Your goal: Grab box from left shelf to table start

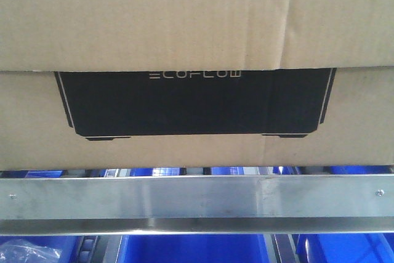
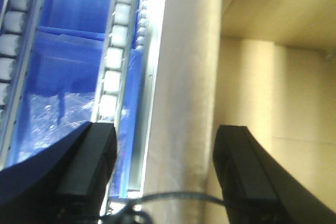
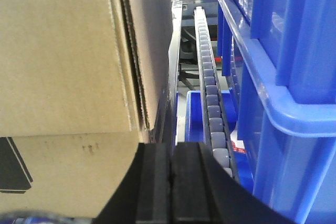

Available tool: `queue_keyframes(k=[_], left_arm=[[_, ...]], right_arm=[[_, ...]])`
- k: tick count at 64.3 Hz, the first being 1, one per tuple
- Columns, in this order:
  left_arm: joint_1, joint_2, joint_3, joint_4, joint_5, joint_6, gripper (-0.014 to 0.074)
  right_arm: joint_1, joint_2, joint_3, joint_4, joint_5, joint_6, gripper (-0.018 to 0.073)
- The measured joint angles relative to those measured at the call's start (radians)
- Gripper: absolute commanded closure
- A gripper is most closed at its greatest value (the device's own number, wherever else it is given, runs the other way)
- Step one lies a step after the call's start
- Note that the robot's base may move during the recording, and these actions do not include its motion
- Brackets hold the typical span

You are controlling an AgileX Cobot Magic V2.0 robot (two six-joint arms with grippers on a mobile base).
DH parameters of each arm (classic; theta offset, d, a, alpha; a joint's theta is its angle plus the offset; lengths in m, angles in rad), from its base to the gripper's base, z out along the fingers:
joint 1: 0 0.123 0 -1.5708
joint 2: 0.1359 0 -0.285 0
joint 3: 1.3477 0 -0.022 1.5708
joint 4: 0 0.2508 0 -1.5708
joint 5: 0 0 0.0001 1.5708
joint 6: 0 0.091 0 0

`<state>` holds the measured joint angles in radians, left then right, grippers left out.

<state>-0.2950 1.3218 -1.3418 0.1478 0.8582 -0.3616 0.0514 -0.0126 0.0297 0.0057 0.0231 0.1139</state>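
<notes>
The box [image 1: 184,35] is brown cardboard with a black "ECOFLOW" panel. It fills the top of the front view and rests on the left shelf, behind its shiny steel front rail [image 1: 197,198]. In the left wrist view my left gripper [image 2: 165,153] is open, and one edge of the box [image 2: 184,93] runs between its two black fingers. In the right wrist view my right gripper [image 3: 170,179] is shut and empty, right beside the box's end [image 3: 63,56]. I cannot tell whether it touches the box. The table is out of view.
Blue plastic bins [image 1: 197,249] sit under the rail. Another blue bin [image 3: 283,77] stands close on the right of my right gripper, past a grey roller track [image 3: 210,98]. Roller tracks [image 2: 113,61] and a blue bin holding clear plastic [image 2: 58,87] lie left of my left gripper.
</notes>
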Motion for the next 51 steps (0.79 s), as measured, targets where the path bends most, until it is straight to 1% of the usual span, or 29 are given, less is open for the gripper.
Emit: queue_keyframes(k=[11, 23, 35, 42, 51], left_arm=[[-0.021, 0.001, 0.0, 0.008, 0.0, -0.002, 0.0283], [-0.022, 0.001, 0.0, 0.035, 0.007, -0.002, 0.0283], [-0.022, 0.001, 0.0, 0.041, 0.02, -0.002, 0.0286], [-0.022, 0.001, 0.0, 0.041, 0.022, -0.002, 0.0328], [-0.022, 0.001, 0.0, 0.042, 0.022, -0.002, 0.0433]], right_arm=[[0.0, 0.0, 0.0, 0.0, 0.0, 0.0, 0.0511], [0.0, 0.0, 0.0, 0.0, 0.0, 0.0, 0.0511], [0.0, 0.0, 0.0, 0.0, 0.0, 0.0, 0.0511], [0.0, 0.0, 0.0, 0.0, 0.0, 0.0, 0.0511], [0.0, 0.0, 0.0, 0.0, 0.0, 0.0, 0.0511]])
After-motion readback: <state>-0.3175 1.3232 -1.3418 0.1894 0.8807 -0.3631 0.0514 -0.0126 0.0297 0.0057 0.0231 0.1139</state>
